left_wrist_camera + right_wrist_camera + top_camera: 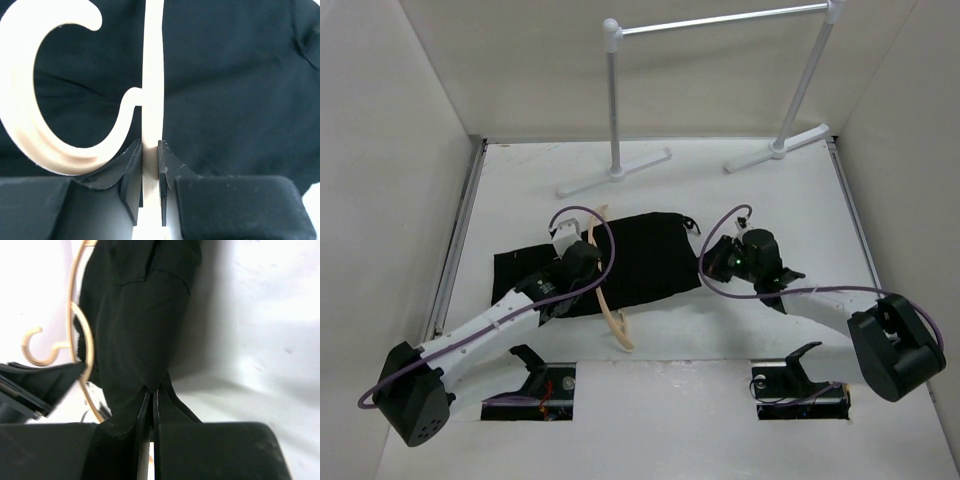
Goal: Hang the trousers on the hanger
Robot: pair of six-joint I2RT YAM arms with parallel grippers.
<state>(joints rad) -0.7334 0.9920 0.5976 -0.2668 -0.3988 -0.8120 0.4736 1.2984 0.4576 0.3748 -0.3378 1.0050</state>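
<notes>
Black trousers (645,258) lie flat in the middle of the white table, and they fill the left wrist view (235,90). The thin tan hanger (610,310) lies across their left part, hook toward the left. My left gripper (582,262) is shut on the hanger's bar (152,75) just beside the hook (30,125), the jaws (151,150) pressed against the wood on both sides. My right gripper (713,262) sits at the trousers' right edge. In its wrist view the jaws (154,390) are shut on a pinched fold of the black cloth (135,330), with the hanger (75,315) beyond.
A white-and-silver pole rack (720,20) stands at the back, its feet (615,172) on the table behind the trousers. White walls enclose the table on the left, right and back. Two openings with the arm mounts (545,385) lie at the near edge.
</notes>
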